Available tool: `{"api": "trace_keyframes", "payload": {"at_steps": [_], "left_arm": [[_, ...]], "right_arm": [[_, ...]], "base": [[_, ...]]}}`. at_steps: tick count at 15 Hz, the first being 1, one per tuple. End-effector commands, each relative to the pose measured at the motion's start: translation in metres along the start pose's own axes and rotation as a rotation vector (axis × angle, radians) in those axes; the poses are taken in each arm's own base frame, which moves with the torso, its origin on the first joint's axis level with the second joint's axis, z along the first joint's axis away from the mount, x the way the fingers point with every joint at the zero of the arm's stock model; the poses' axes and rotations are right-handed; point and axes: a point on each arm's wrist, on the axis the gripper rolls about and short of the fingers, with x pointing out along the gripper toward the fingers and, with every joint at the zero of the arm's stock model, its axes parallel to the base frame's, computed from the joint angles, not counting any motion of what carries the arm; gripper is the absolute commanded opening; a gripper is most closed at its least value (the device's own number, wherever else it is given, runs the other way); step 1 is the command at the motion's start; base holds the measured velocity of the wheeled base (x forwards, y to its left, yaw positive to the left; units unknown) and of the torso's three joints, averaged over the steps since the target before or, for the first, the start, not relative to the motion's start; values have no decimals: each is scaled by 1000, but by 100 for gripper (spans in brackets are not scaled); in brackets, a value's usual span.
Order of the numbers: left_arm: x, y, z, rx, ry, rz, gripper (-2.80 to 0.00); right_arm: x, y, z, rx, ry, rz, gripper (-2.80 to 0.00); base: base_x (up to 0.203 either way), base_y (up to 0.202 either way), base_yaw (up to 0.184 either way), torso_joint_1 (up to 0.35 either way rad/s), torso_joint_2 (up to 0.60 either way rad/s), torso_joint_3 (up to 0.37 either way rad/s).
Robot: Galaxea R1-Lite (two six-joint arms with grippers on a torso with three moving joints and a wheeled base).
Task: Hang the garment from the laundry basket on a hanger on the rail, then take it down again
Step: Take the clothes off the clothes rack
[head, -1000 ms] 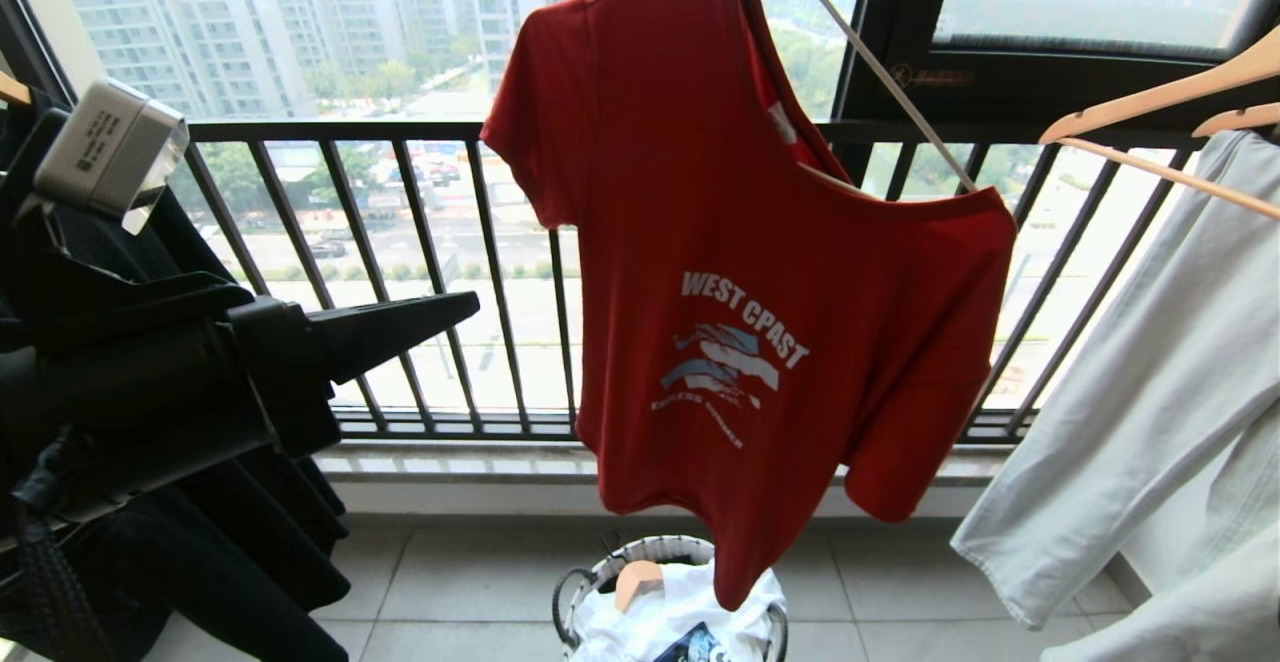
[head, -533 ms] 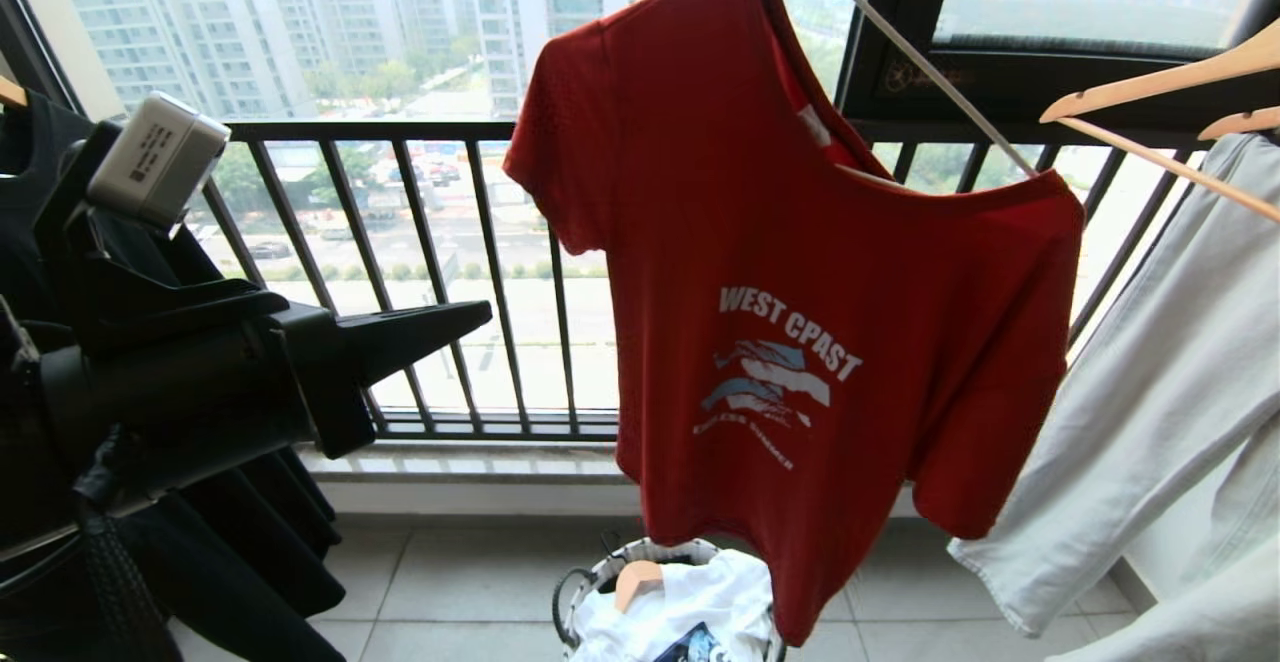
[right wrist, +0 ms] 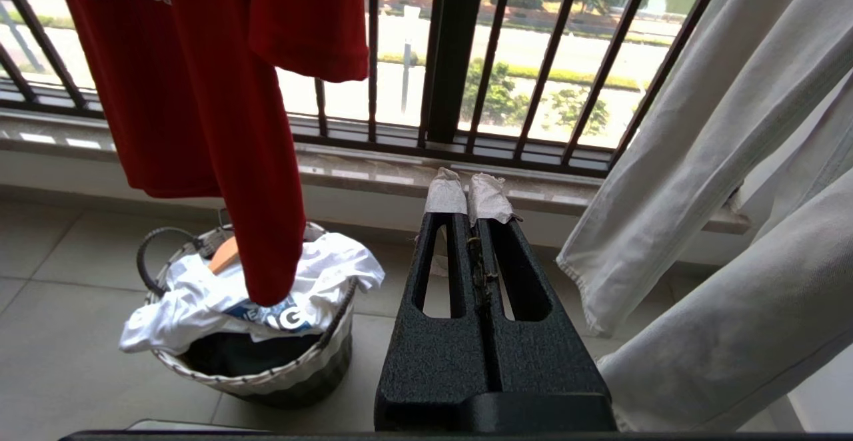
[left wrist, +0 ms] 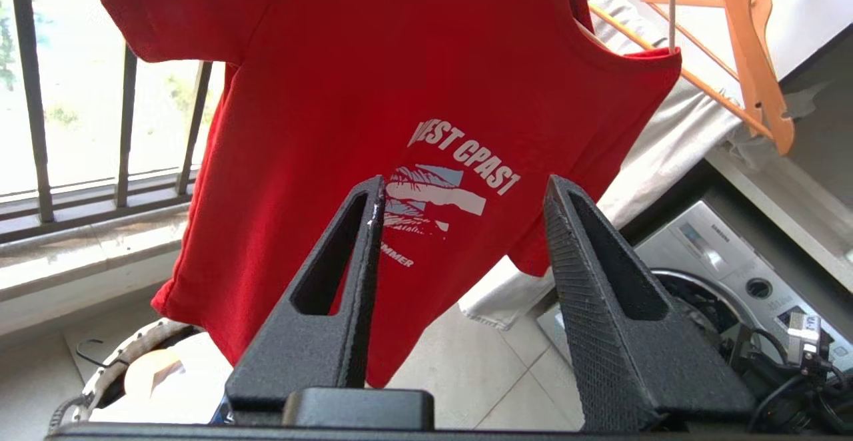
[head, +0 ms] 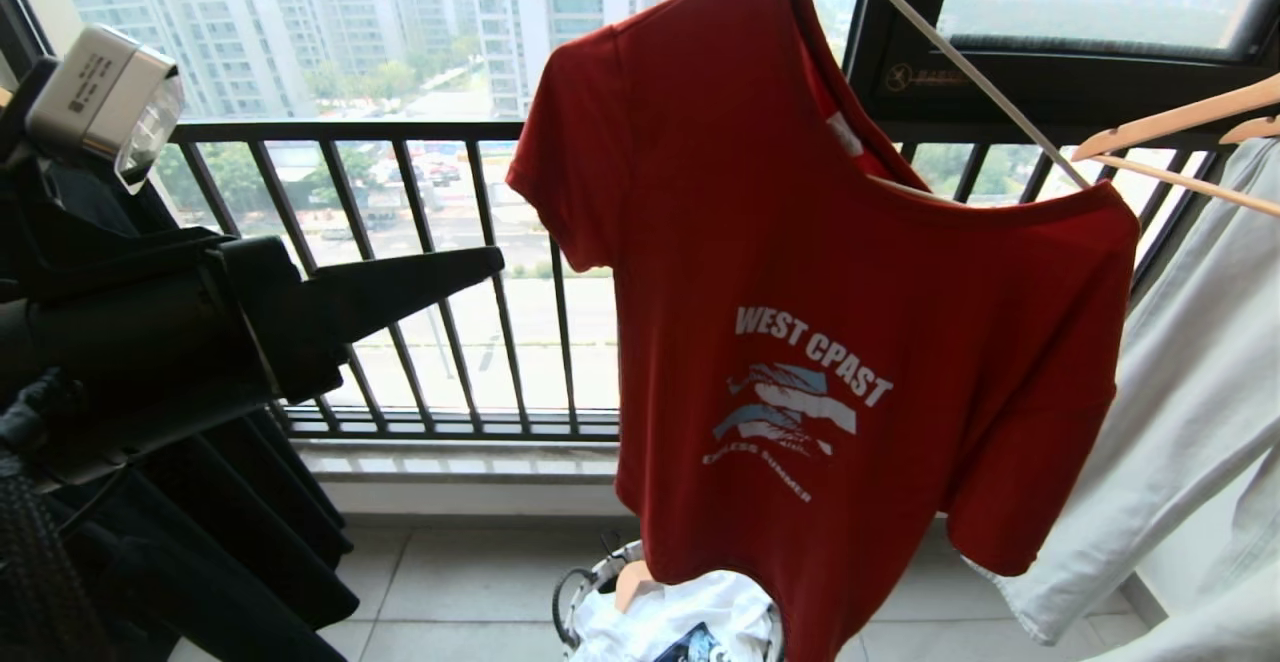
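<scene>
A red T-shirt (head: 800, 302) hangs lopsided on a thin white hanger (head: 960, 62), its collar slipped toward the 3 o'clock shoulder, its long axis running down to a hem above the basket (right wrist: 266, 374) at 6 o'clock. The left gripper (left wrist: 460, 194), at 9 o'clock in the head view, points at the shirt's chest with its jaws apart and empty, just short of the cloth. It is the nearer arm. The right gripper (right wrist: 468, 194) sits low, its taped tips pressed together, idle. The chest print reads "WEST CPAST" over "ENDLESS SUMMER". A washing machine (left wrist: 720, 254) beyond is marked "SAMSUNG". Pale trousers (head: 1180, 392) hang at 3 o'clock on wooden hangers (head: 1180, 117).
</scene>
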Motion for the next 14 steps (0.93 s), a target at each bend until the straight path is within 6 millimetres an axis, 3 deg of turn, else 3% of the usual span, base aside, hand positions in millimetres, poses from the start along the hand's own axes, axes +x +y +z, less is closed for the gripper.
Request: {"api": "trace_keyframes", "payload": {"at_steps": [1, 6, 10, 14], "left_arm": [[20, 0, 0, -11, 29, -25, 0], [76, -26, 23, -11, 45, -104, 0], [127, -53, 2, 42, 66, -25, 0], [160, -69, 0, 105, 0, 57, 0]], "right_arm": [[0, 0, 0, -1, 2, 1, -280], [0, 0, 0, -1, 2, 1, -280], [0, 0, 0, -1, 2, 1, -280], [0, 0, 0, -1, 2, 1, -280]], "base": [[0, 0, 0, 0, 0, 0], [0, 0, 0, 0, 0, 0], [0, 0, 0, 0, 0, 0], [0, 0, 0, 0, 0, 0]]}}
